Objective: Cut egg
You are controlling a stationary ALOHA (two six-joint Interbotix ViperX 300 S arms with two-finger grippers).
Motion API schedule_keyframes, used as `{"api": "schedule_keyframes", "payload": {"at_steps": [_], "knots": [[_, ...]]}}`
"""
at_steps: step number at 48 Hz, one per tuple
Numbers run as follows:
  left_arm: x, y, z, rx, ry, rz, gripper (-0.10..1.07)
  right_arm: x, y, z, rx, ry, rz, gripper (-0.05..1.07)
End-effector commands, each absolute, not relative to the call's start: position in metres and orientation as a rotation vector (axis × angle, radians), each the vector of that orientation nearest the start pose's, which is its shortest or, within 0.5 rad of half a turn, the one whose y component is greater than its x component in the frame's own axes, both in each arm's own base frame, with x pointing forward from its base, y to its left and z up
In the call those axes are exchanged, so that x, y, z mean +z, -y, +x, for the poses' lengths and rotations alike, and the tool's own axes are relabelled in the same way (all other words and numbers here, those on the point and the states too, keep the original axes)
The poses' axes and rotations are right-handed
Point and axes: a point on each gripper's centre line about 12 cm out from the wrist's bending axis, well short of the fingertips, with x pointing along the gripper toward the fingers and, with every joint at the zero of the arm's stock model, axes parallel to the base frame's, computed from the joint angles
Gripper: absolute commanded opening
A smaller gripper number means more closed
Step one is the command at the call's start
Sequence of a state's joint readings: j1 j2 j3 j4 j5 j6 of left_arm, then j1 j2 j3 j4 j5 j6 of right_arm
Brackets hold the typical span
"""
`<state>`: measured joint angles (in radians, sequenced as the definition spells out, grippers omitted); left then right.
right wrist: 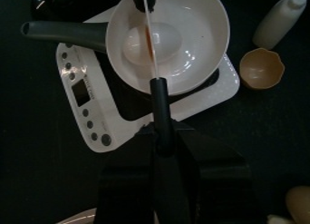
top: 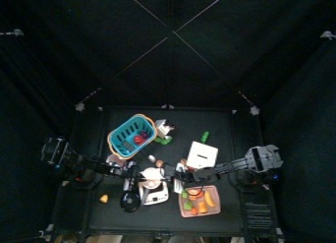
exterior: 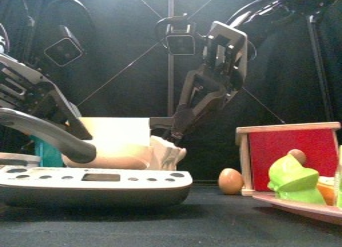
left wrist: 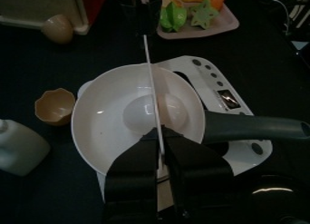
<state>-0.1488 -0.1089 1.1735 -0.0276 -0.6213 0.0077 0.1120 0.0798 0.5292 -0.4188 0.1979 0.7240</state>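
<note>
A white peeled egg (left wrist: pixel 177 108) lies in a white pan (left wrist: pixel 103 128) that sits on a white toy cooktop (left wrist: pixel 213 78). A knife (left wrist: pixel 150 82) lies edge-down across the top of the egg (right wrist: pixel 168 39). My right gripper (right wrist: pixel 161 150) is shut on its black handle (right wrist: pixel 155 110). The far end of the blade runs in between the jaws of my left gripper (left wrist: pixel 166 160), which stand closed around it. In the front view both arms slant down toward the pan (exterior: pixel 127 141) from either side, and the egg is hidden behind the pan wall.
The pan's grey handle (left wrist: pixel 260 128) sticks out over the cooktop. An empty eggshell half (left wrist: pixel 54 105) and a white bottle (left wrist: pixel 18 146) lie beside the pan. A brown egg (exterior: pixel 231 179), a red box (exterior: pixel 287 146), a tray (exterior: pixel 287 205) of toy food and a blue basket (top: pixel 132 136) stand around.
</note>
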Motion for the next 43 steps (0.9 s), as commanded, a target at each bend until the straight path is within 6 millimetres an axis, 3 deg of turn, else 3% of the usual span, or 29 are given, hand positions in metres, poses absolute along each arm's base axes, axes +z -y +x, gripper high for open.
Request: {"api": "schedule_keyframes", "payload": {"at_steps": [1,26,43], "knots": [[0.129,0.041,0.287,-0.128,-0.4,0.021,0.42,0.182,-0.029,0.417,-0.1,-0.731,0.236,0.4],[0.119,0.041,0.29,-0.126,-0.471,0.023,0.42,0.178,-0.029,0.419,-0.102,-0.739,0.24,0.4],[0.126,0.043,0.291,-0.132,-0.446,0.025,0.42,0.185,-0.029,0.422,-0.097,-0.719,0.233,0.4]]}}
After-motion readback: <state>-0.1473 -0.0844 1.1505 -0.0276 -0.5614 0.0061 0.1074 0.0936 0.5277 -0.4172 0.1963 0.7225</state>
